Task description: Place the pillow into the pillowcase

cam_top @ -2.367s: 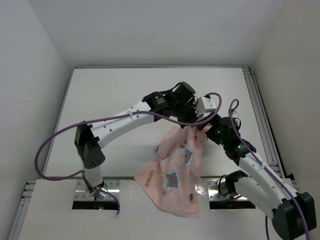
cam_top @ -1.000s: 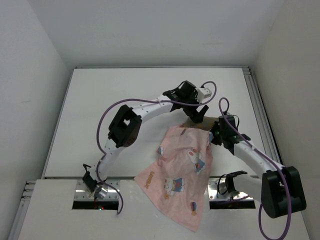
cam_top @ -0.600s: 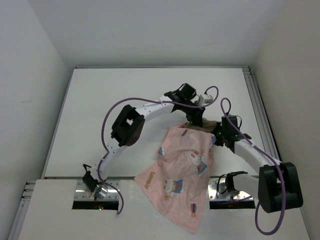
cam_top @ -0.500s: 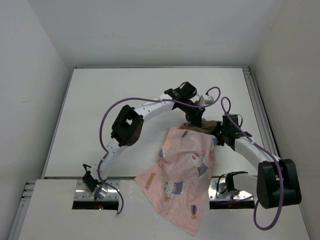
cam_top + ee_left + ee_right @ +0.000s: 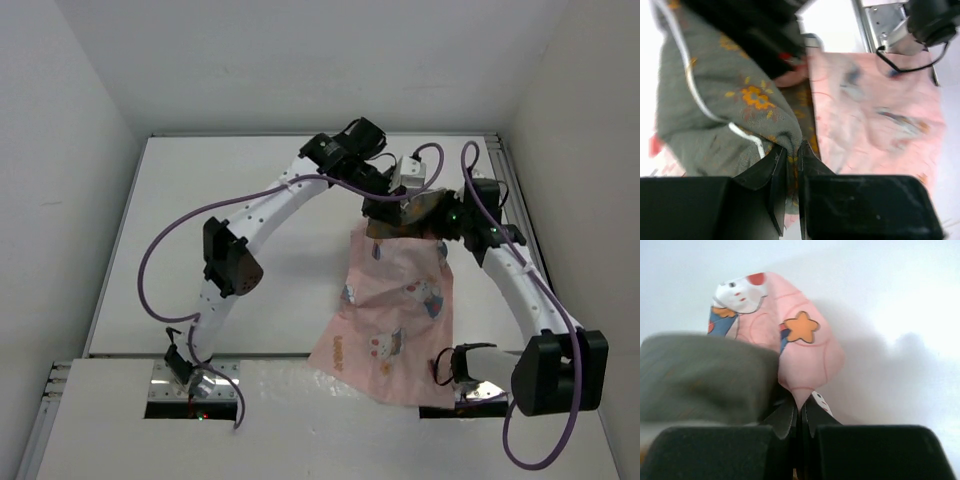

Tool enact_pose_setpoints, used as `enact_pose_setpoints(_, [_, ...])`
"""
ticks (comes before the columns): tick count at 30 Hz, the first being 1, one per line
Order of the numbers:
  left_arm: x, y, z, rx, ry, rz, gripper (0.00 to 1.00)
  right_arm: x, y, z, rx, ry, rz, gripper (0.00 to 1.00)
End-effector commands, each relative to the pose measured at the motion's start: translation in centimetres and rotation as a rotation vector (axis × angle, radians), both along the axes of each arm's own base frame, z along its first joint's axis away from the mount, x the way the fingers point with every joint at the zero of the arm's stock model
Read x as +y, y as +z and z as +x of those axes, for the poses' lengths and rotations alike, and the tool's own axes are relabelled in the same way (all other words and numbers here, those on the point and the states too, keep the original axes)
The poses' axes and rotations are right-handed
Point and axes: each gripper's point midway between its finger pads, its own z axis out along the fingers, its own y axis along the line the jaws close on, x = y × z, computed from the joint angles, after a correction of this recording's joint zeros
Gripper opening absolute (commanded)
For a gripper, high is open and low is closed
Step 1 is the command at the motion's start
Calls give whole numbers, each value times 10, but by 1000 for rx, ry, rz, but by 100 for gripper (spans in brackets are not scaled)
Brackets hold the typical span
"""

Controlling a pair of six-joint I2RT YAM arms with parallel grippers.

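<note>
Now farther back, left pincer (image 5: pixel 793 156) clamped on pillow (image 5: pixel 705 117), right pincer (image 5: pixel 799 414) pinching pillowcase (image 5: pixel 807 357), seemingly lifted.

The left gripper (image 5: pixel 792 161) and right gripper (image 5: pixel 799 415) have moved toward 1 o'clock, drawing the pillowcase (image 5: pixel 400 300) with them. Its lower end has shifted toward 2 o'clock, and more of the pillow (image 5: pixel 425 213) now shows.

White table (image 5: pixel 190 170); white walls (image 5: pixel 300 60) on three sides.

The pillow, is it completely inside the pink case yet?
No, much of the pillow shows bare, outside the pillowcase.
</note>
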Motion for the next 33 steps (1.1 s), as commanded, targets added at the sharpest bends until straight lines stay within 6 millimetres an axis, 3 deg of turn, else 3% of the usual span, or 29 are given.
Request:
enact_pose_setpoints(1, [19, 63, -45, -57, -160, -113, 0, -11, 95, 40, -292, -21, -42, 0])
enact_pose_setpoints(4, [25, 54, -47, -67, -174, -81, 0, -6, 145, 48, -417, -4, -17, 0])
enact_pose_setpoints(10, [35, 10, -44, -79, -189, 37, 0, 6, 204, 37, -577, 47, 12, 0])
enact_pose_setpoints(15, [32, -20, -33, -75, -141, 93, 0, 28, 231, 25, -659, 119, 90, 0])
enact_pose_setpoints(18, [15, -17, -11, -47, 23, 82, 0, 44, 232, 19, -672, 174, 135, 0])
enact_pose_setpoints(20, [2, -5, 6, -79, 96, 35, 13, 45, 225, 15, -661, 176, 142, 0])
enact_pose_setpoints(21, [-3, 2, 12, -73, 133, 14, 24, 45, 217, 13, -642, 176, 139, 0])
enact_pose_setpoints(23, [-5, 13, 16, -75, 165, -3, 34, 43, 214, 7, -635, 172, 136, 0])
enact_pose_setpoints(25, [-4, 20, 15, -77, 171, -6, 44, 42, 210, 2, -632, 177, 125, 0])
enact_pose_setpoints(27, [-2, 42, 16, -108, 182, -27, 53, 45, 208, -3, -631, 205, 114, 0])
enact_pose_setpoints(28, [1, 41, 14, -100, 182, -17, 65, 46, 206, -4, -625, 220, 115, 0])
enact_pose_setpoints(31, [10, 68, 11, -149, 191, -31, 81, 52, 201, -11, -623, 272, 117, 0])
enact_pose_setpoints(33, [17, 81, 20, -197, 252, -33, 100, 53, 192, -13, -591, 282, 116, 0])
